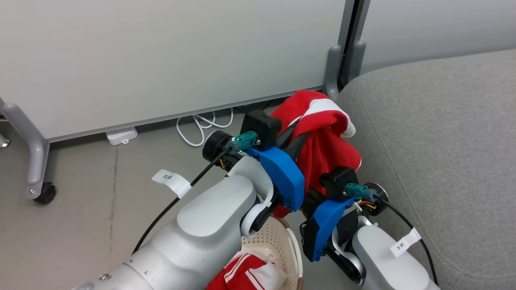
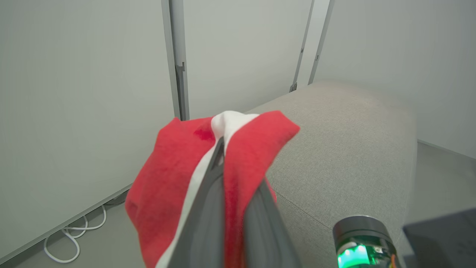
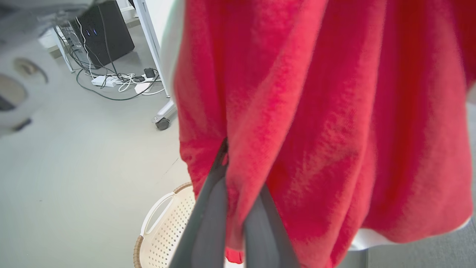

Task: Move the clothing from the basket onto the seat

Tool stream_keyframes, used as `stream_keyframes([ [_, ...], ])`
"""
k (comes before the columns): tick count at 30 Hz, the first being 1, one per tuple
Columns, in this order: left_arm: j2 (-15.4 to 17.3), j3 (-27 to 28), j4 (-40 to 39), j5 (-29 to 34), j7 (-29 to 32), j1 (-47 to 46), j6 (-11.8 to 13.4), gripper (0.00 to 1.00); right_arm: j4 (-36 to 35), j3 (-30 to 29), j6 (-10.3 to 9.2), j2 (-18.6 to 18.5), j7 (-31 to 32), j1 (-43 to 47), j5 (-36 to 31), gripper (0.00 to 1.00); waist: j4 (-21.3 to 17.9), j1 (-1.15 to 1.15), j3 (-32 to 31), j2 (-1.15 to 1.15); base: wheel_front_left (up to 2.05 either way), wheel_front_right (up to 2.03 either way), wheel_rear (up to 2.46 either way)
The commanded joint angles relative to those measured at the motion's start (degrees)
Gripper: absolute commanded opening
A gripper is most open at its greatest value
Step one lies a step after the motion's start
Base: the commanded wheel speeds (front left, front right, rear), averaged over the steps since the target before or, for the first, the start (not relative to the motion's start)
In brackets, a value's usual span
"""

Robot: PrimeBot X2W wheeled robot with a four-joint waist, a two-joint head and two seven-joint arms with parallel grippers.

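From the left wrist, the left gripper (image 2: 223,149) has its two dark fingers pressed together on a fold of the red garment (image 2: 167,186). A white band of the cloth runs along one finger. The other finger's tip is buried under red fabric. The grey seat (image 2: 353,149) lies beyond and to the right of the cloth. The garment's lower part is cut off at the frame's edge.

From the right wrist, the right gripper (image 3: 228,156) pinches the same red garment lower down, jaws drawn tight with cloth bunched between them. One fingertip is covered by fabric. The basket (image 3: 167,227) sits on the floor below, only its handle, brown rim and part of the perforated wall showing. The blurred grey shape at the upper left is hard to make out.

From the head, the red garment hangs in the air between both grippers, over the floor just left of the seat's rounded edge. Whether it touches the seat cannot be told. Both sets of fingertips are hidden by cloth and the blue mounts. In the basket near the bottom edge lies the striped garment (image 1: 246,276), partly covered by the left forearm.
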Motion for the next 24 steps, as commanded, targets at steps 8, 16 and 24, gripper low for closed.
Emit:
stream_keyframes([
  [8, 0.1, -1.0, 0.8, -1.3, -0.7, -1.5, 0.4, 0.00, 0.9, 0.3, 0.03, -0.2, -1.1, -0.4, 0.5, 0.00, -0.4, 0.00, -0.1, 0.00, 0.00, 0.00, 0.00],
  [16, 0.1, -1.9, 1.5, -2.0, -1.1, -2.0, 0.5, 0.27, 0.9, 0.4, 0.03, -0.2, -1.6, -0.4, 0.4, 0.00, -0.4, 0.00, 0.2, 0.00, 0.00, 0.00, 0.00],
  [24, 0.1, -2.4, 2.6, -2.8, -1.5, -2.2, 0.6, 1.00, 0.9, 0.2, 0.03, -0.2, -1.8, -0.4, 0.4, 0.00, -0.3, 0.00, 0.6, 0.00, 0.00, 0.00, 0.00],
])
